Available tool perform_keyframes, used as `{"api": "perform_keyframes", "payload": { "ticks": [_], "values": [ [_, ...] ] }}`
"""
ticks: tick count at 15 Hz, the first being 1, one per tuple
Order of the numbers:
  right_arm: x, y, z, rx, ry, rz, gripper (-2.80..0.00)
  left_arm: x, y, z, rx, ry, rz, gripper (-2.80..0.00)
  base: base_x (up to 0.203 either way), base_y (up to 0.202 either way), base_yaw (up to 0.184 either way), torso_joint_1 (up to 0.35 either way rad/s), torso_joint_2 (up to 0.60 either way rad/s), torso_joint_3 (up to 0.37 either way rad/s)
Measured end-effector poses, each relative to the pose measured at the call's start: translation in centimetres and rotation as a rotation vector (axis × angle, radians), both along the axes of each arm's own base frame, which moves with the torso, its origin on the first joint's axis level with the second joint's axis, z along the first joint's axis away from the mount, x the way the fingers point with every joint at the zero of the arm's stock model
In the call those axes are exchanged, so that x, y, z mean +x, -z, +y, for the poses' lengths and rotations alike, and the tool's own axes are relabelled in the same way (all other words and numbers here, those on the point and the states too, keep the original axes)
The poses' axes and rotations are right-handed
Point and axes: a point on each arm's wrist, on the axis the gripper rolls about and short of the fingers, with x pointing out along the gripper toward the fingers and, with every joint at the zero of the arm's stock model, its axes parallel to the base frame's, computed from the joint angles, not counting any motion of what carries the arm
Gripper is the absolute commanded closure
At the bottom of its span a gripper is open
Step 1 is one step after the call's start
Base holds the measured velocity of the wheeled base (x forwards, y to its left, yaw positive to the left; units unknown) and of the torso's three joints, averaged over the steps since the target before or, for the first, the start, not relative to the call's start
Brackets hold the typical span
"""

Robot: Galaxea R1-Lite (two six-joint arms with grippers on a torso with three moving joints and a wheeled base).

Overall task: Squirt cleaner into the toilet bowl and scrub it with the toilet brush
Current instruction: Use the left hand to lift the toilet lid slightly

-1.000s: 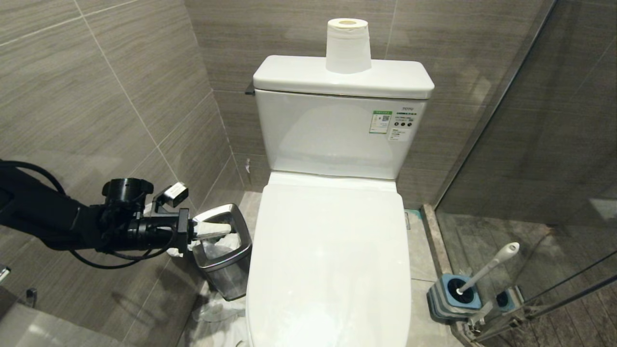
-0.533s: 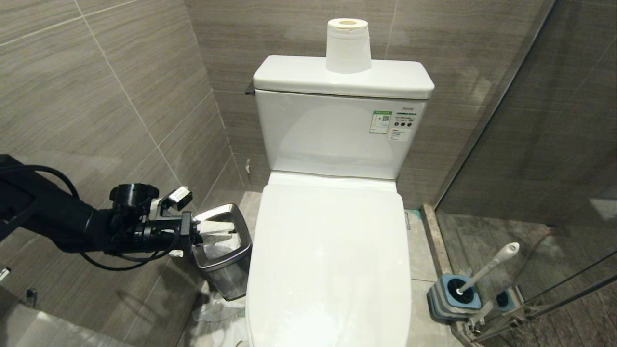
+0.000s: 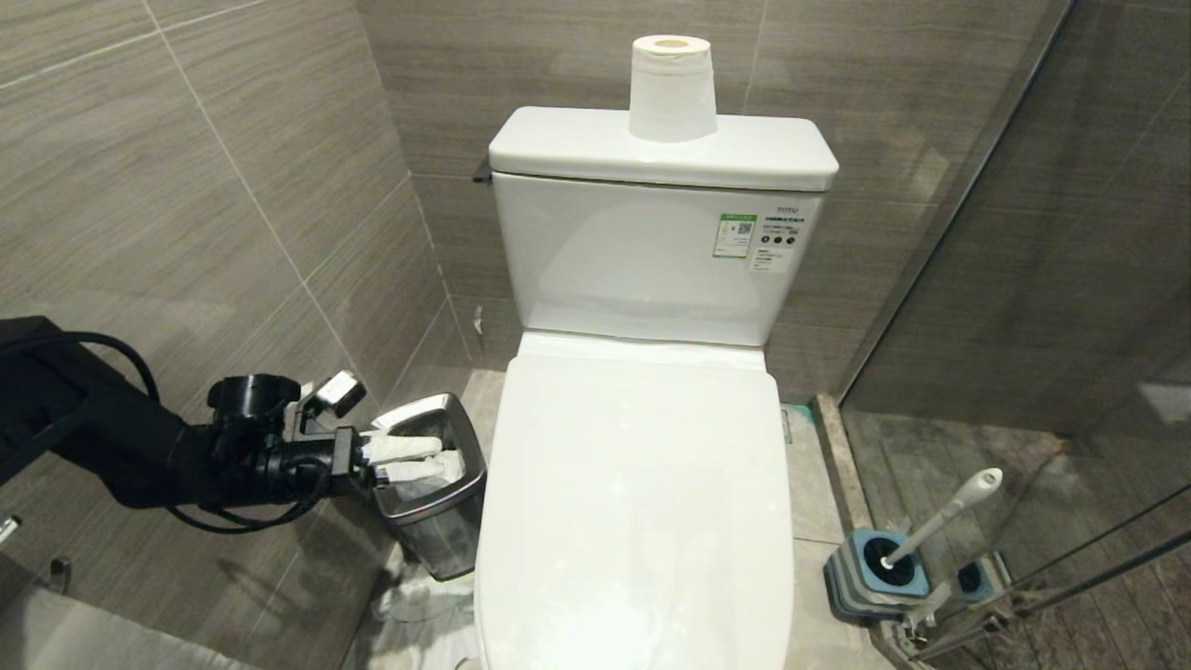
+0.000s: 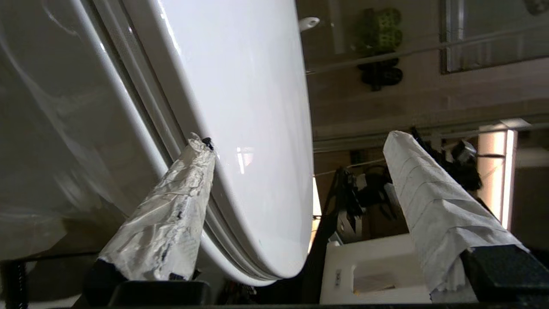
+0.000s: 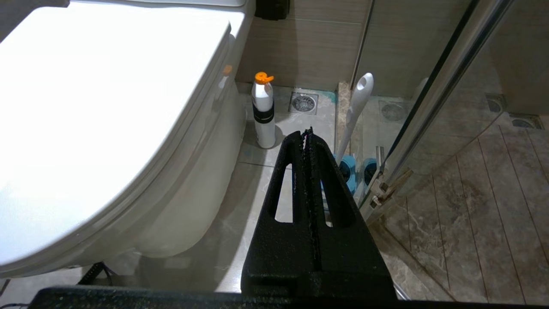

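The toilet bowl is hidden under its shut white lid (image 3: 633,502), and a cleaner bottle shows beside it. My left gripper (image 3: 439,458) hovers over the waste bin just left of the toilet. Its tape-wrapped fingers are open and empty and point at the lid's side edge. In the left wrist view the left gripper (image 4: 298,139) frames that lid edge (image 4: 240,86) between its spread fingers. The toilet brush (image 3: 940,516) leans in its blue holder (image 3: 875,572) on the floor at the right. My right gripper (image 5: 307,133) is shut and empty above the floor, near the toilet brush (image 5: 358,101).
A steel-rimmed waste bin (image 3: 470,447) holding paper stands between the tiled wall and the toilet. A white bottle with an orange cap (image 5: 263,111) stands on the floor beside the toilet base. A paper roll (image 3: 672,88) sits on the cistern. A glass shower door (image 3: 1023,279) closes off the right.
My left gripper's fingers have gone from shut to open, and its wrist has dipped a little over the bin. Nothing else has moved.
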Motion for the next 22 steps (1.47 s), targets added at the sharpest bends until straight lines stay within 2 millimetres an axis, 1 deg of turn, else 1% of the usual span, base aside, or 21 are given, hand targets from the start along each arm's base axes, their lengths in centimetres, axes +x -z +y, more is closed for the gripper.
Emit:
{"api": "perform_keyframes", "payload": {
  "ticks": [3,6,8,11,17,22],
  "values": [
    [0.0,0.0,0.0,0.000,0.000,0.000,0.00,-0.4,1.0,1.1,-0.090,0.048,0.006,-2.80,0.000,0.000,0.000,0.000,0.00,0.000],
    [0.0,0.0,0.0,0.000,0.000,0.000,0.00,-0.9,2.1,1.8,-0.110,0.033,0.047,-2.80,0.000,0.000,0.000,0.000,0.00,0.000],
    [0.0,0.0,0.0,0.000,0.000,0.000,0.00,-1.4,2.9,1.9,-0.112,0.030,0.063,-2.80,0.000,0.000,0.000,0.000,0.00,0.000],
    [0.0,0.0,0.0,0.000,-0.001,0.000,0.00,-2.9,4.0,1.4,-0.110,0.039,0.063,-2.80,0.000,0.000,0.000,0.000,0.00,0.000],
    [0.0,0.0,0.0,0.000,0.000,-0.001,0.00,-5.2,4.3,0.2,-0.045,0.028,0.065,-2.80,0.000,0.000,0.000,0.000,0.00,0.000],
    [0.0,0.0,0.0,0.000,0.000,-0.001,0.00,-6.8,4.3,0.0,-0.012,0.011,0.048,-2.80,0.000,0.000,0.000,0.000,0.00,0.000]
  ]
}}
